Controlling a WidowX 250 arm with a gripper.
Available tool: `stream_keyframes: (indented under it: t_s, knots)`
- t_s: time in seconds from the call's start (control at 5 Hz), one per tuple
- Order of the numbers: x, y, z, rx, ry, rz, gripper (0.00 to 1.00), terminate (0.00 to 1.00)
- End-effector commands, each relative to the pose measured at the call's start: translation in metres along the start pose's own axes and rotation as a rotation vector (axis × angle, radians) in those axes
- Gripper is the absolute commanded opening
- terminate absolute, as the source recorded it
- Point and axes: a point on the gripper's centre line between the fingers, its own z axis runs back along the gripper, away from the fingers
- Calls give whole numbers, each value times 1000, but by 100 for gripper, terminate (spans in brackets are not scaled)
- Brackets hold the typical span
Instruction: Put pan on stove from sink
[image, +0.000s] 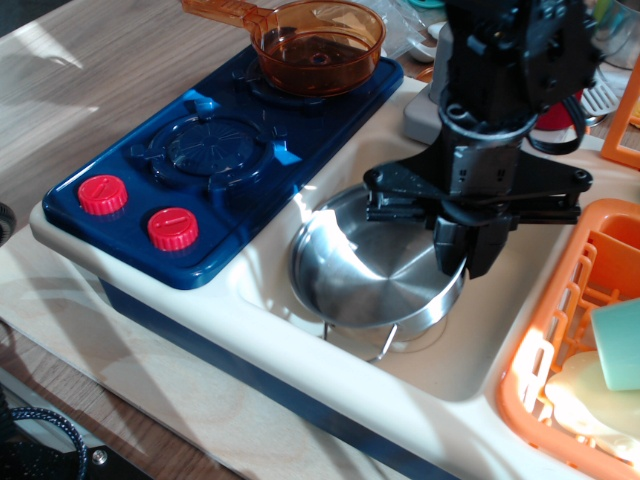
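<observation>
Pan, round shiny steel, gripper clamped

A robot test bench set up as a play kitchen: a toy stove with red knobs, cream plastic sink and orange dish rack sit on a plywood board over a wooden tabletop.

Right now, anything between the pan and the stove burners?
Partly. The orange saucepan sits on the far burner, so that spot is taken. The near burner is bare, and nothing visible stands between it and the pan, which the pincer grips by its right rim, tilted over the sink.
</observation>
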Motion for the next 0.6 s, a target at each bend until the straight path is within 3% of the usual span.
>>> stream_keyframes:
  t_s: [0.0, 0.4]
  knots:
    - [4, -4, 44, 20, -43, 11, 0, 0]
    - [17, 14, 73, 111, -86, -66, 0, 0]
